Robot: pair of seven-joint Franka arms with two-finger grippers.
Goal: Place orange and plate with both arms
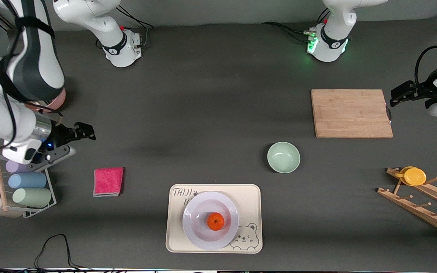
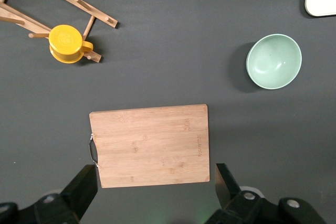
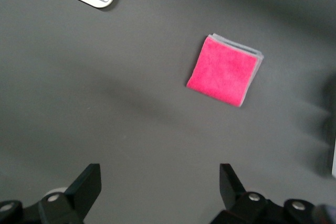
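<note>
The orange point(image 1: 215, 221) rests in the shallow centre of the pale lavender plate point(image 1: 197, 210). The plate sits on a cream bear tray point(image 1: 249, 197) near the table's front edge. Neither shows in the wrist views. My left gripper point(image 1: 400, 94) point(image 2: 156, 182) hangs open and empty over the table by the handle end of a wooden cutting board point(image 1: 351, 113) point(image 2: 149, 145). My right gripper point(image 1: 84, 132) point(image 3: 160, 179) is open and empty over bare table at the right arm's end, above and beside a folded pink cloth point(image 1: 108, 181) point(image 3: 224, 77).
A mint-green bowl point(image 1: 283, 157) point(image 2: 274, 61) stands between board and tray. A wooden rack point(image 1: 423, 204) holding a yellow cup point(image 1: 414, 176) point(image 2: 66, 43) lies at the left arm's end. A wire rack of pastel cups point(image 1: 25, 185) stands at the right arm's end.
</note>
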